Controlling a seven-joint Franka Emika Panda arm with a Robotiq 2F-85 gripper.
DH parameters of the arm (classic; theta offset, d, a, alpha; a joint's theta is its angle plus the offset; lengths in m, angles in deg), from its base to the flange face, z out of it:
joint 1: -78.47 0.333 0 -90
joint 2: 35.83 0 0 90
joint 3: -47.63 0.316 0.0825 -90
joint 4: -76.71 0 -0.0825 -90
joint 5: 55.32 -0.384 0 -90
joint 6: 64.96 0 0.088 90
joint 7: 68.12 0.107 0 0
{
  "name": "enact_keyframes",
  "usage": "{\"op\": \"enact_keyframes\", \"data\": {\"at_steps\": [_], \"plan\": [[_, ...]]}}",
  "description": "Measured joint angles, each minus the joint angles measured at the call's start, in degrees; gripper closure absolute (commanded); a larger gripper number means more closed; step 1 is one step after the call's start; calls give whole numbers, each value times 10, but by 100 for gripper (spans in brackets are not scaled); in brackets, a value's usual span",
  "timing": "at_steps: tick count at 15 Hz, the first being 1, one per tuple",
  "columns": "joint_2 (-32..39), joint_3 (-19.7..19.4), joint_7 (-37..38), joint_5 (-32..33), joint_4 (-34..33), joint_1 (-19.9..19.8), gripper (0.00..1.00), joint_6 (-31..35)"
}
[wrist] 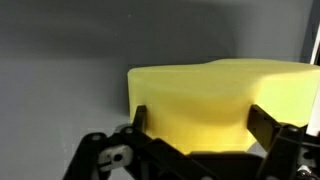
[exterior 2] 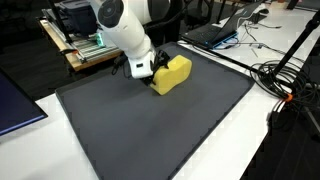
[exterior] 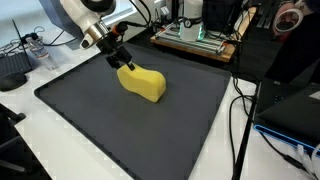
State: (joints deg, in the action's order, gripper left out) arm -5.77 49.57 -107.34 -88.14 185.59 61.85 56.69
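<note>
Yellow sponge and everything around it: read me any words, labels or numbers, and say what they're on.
No readable text. The yellow sponge, straddled by the open gripper, is plain, the dark mat is unprinted, and any labels on the background electronics are too small and blurred.

We see even, bright indoor light — soft shadows under the yellow block (exterior: 141,82) on the dark mat (exterior: 95,115); the wrist view looks soft, its foreground blurred.
</note>
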Motion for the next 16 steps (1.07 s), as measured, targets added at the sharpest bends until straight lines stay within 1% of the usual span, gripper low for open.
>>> {"op": "enact_keyframes", "data": {"at_steps": [1,2,6,10,14,15,16], "plan": [[1,1,-4,-4,0,-1,11,0],[1,2,-8,-7,0,-2,26,0],[2,3,-13,-15,-1,-4,53,-1],[2,3,-13,-23,-1,-4,77,-4],[2,3,-13,-28,-1,-4,97,-8],[3,4,-13,-29,-1,-4,100,-8],[3,3,-12,-29,-1,-4,96,-8]]}}
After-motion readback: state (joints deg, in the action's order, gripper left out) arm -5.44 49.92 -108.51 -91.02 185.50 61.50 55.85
